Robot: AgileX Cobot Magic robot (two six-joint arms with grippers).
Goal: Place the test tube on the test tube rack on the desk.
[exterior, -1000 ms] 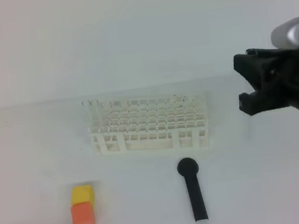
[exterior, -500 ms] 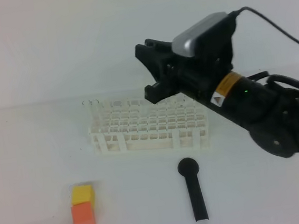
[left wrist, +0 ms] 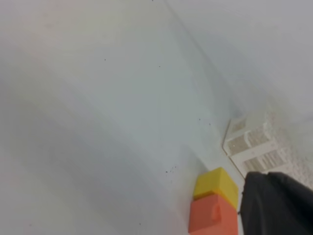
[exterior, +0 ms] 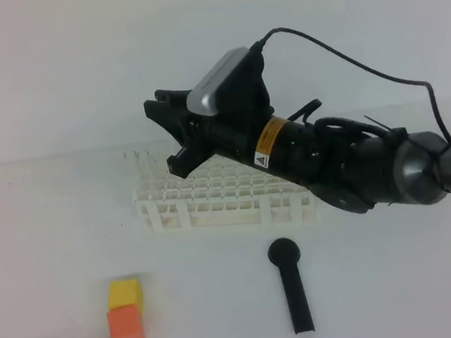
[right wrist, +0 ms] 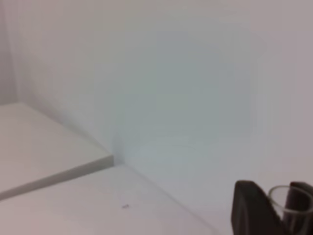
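Observation:
My right gripper (exterior: 170,134) reaches across from the right and hovers above the left end of the white test tube rack (exterior: 228,193) on the white desk (exterior: 46,238). In the right wrist view the clear round rim of the test tube (right wrist: 286,204) sits between the two dark fingers (right wrist: 249,208), so the gripper is shut on it. The tube is too faint to make out in the exterior view. Only a dark piece of my left gripper (left wrist: 276,205) shows at the lower right of the left wrist view, and its jaws are hidden. The rack's corner (left wrist: 261,147) also shows there.
A yellow block (exterior: 124,293) sits against an orange block (exterior: 124,327) at the front left; both also show in the left wrist view, yellow (left wrist: 215,183) and orange (left wrist: 212,216). A black round-headed stick (exterior: 293,288) lies in front of the rack.
My right arm has swung in from the right edge, leftward across the view, to above the left end of the rack. The blocks, stick and rack have not moved.

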